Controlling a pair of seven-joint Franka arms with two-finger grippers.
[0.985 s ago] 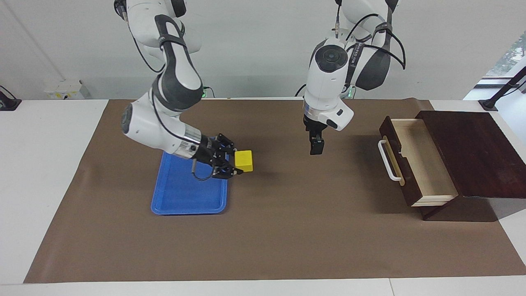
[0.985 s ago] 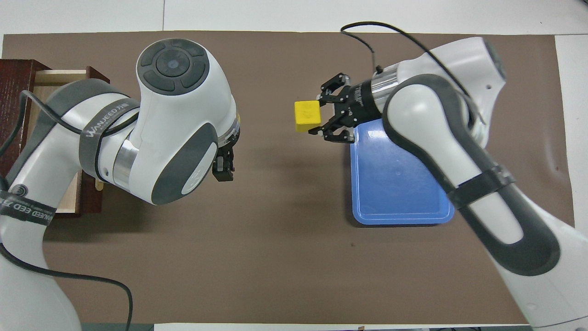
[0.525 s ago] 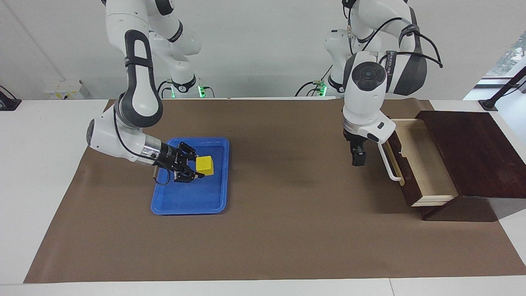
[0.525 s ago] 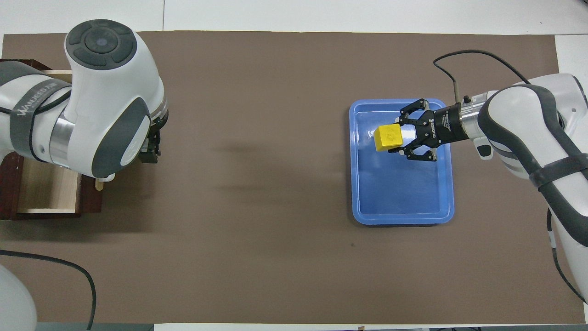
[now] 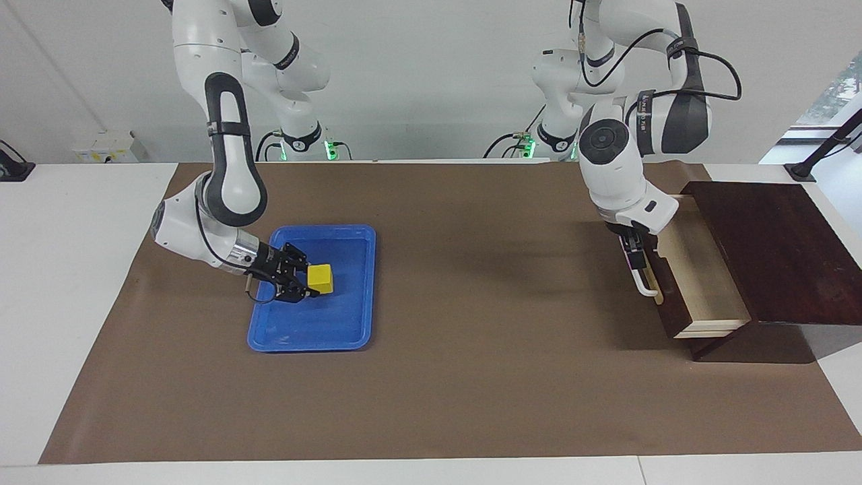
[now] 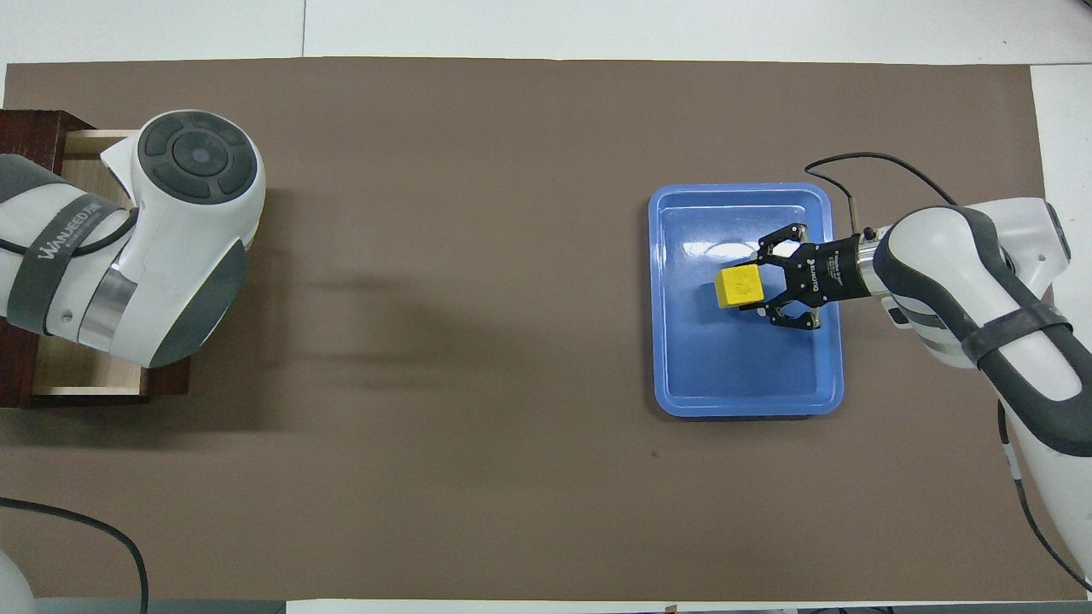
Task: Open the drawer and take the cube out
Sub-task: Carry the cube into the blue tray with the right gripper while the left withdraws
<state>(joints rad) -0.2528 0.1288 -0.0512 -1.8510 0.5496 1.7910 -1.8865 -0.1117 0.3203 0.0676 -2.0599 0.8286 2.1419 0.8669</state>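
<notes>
A plain white wall (image 5: 417, 74) backs the white counter (image 5: 67, 269), which wears a brown mat (image 5: 471, 377), with daylight and greenery showing through a window (image 5: 838, 87) at one corner.

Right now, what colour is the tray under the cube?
Blue tray, clearest in the overhead view.

A brown mat (image 5: 471, 377) covers the table (image 5: 67, 269), bearing a blue tray (image 5: 350, 337) and cabinet (image 5: 774, 249).
</notes>
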